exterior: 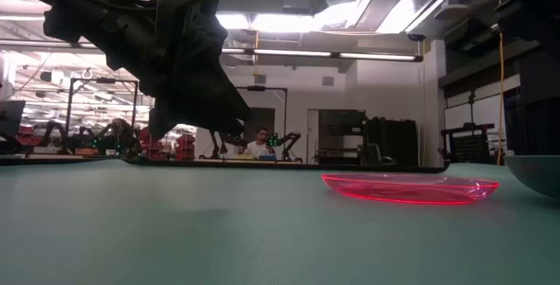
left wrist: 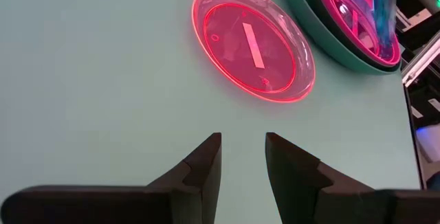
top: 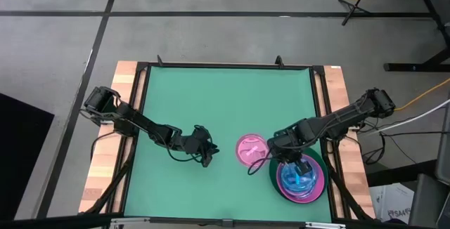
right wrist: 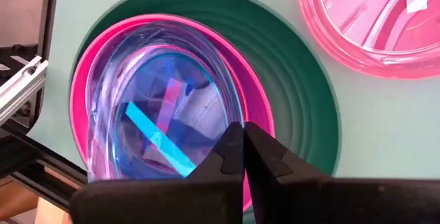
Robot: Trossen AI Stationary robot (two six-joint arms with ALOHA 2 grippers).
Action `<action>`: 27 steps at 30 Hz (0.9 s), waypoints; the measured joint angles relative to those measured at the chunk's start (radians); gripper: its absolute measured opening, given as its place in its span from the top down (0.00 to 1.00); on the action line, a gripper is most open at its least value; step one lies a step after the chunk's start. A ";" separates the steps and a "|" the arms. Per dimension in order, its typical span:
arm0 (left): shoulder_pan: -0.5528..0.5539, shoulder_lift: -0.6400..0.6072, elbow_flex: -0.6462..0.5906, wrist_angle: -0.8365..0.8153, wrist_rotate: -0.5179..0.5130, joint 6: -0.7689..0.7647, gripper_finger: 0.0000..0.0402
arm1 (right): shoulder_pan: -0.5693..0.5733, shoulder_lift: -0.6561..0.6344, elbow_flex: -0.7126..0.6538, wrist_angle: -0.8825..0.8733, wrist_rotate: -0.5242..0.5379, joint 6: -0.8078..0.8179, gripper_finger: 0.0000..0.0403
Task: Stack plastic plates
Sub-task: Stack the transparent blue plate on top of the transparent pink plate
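Observation:
A stack stands near the table's right near corner: a large dark green plate at the bottom, a hot pink plate in it, and translucent cyan plates on top. No dark grey plate shows. One translucent pink plate lies flat on the mat just left of the stack. My right gripper is over the stack, shut on a cyan plate. My left gripper hangs open above bare mat, a short way left of the pink plate. My right gripper pinches the rim of the top translucent cyan plate between its two fingers. It comes from above, slanting down. The plate is tilted, and its far side rests down inside the hot pink plate of the stack.
Green mat covers the table inside a dark frame with wooden side strips. The stack sits close to the right frame rail. Wide free mat lies toward the far and left sides. Beyond the table, a person sits far off in the room.

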 joint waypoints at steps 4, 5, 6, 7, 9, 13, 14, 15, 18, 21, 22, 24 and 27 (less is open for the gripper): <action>0.000 0.000 0.000 0.000 0.000 0.000 0.73 | 0.000 0.000 0.000 0.003 0.000 0.000 1.00; 0.000 0.000 0.000 0.000 0.000 0.000 0.73 | -0.001 0.000 0.000 0.004 -0.003 0.000 1.00; 0.000 0.000 0.000 0.000 0.000 0.000 0.73 | -0.001 0.000 0.000 0.009 -0.004 0.000 1.00; 0.000 0.000 0.000 0.000 0.000 0.000 0.73 | 0.000 0.000 0.000 0.013 -0.004 0.000 1.00; 0.000 0.000 0.000 0.000 0.000 0.000 0.73 | 0.005 0.002 0.000 0.018 -0.008 0.000 1.00; 0.000 0.000 0.000 0.000 0.000 0.000 0.73 | 0.025 0.018 0.000 0.054 -0.045 -0.006 1.00; 0.000 0.000 0.000 0.000 0.000 0.000 0.73 | 0.033 0.024 0.000 0.062 -0.051 -0.018 1.00; 0.000 0.000 0.000 0.000 0.000 0.000 0.73 | 0.042 0.031 0.000 0.070 -0.051 -0.025 1.00; 0.000 0.000 0.000 0.000 0.000 0.000 0.73 | 0.064 0.055 0.000 0.072 -0.050 -0.047 1.00; 0.000 0.000 0.000 0.000 0.000 0.000 0.73 | 0.078 0.079 0.000 0.070 -0.044 -0.049 1.00; 0.000 0.000 0.000 0.000 0.000 0.000 0.73 | 0.079 0.087 0.000 0.070 -0.040 -0.049 1.00; 0.000 0.000 0.000 0.000 0.000 0.000 0.73 | 0.078 0.102 0.000 0.070 -0.040 -0.049 1.00; 0.000 0.000 0.000 0.000 0.000 0.000 0.73 | 0.077 0.118 -0.001 0.069 -0.039 -0.048 1.00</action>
